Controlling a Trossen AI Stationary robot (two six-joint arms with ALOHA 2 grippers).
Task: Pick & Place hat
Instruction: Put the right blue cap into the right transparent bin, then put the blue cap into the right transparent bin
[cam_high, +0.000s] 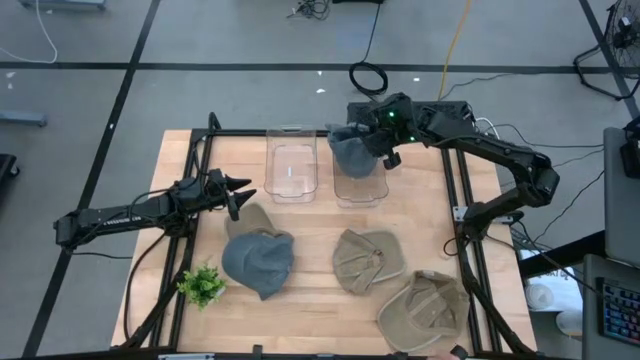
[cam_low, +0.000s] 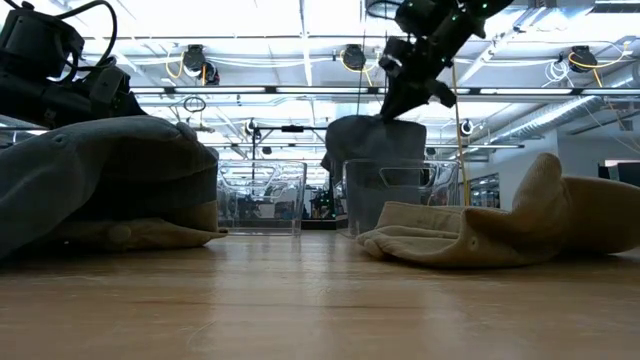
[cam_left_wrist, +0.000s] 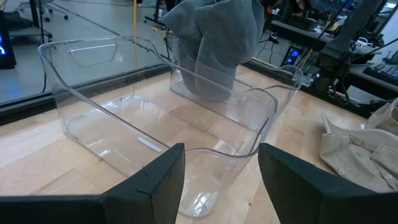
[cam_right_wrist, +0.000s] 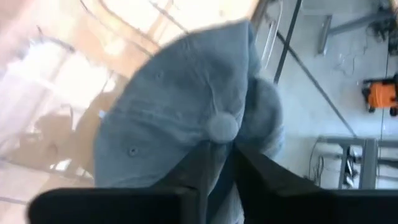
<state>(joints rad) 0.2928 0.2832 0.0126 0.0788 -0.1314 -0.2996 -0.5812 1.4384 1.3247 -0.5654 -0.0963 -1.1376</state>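
A grey hat (cam_high: 350, 150) hangs at the far middle of the table, its lower part (cam_low: 372, 150) inside the right-hand clear bin (cam_high: 360, 185). My right gripper (cam_high: 384, 137) is above it, shut on its crown. A second clear bin (cam_high: 291, 165) stands just left of it. My left gripper (cam_high: 240, 196) waits open and touching nothing at the table's left, pointing toward the bins (cam_left_wrist: 112, 118). Another grey hat (cam_high: 258, 262) lies on a tan hat (cam_high: 255, 218) in the near left part. My right gripper pinches the grey hat's crown between its two fingers (cam_right_wrist: 202, 171), right beside the top button (cam_right_wrist: 222, 126). The fingers slant down from above and from the table's right. The hat hangs below them, its lower part (cam_left_wrist: 214, 74) down inside the right-hand bin.
Two more tan hats lie on the table, one at the near middle (cam_high: 368, 262) and one at the near right (cam_high: 425, 310). A small green plant (cam_high: 203, 286) stands near the front left. A black frame (cam_high: 465, 200) borders the table.
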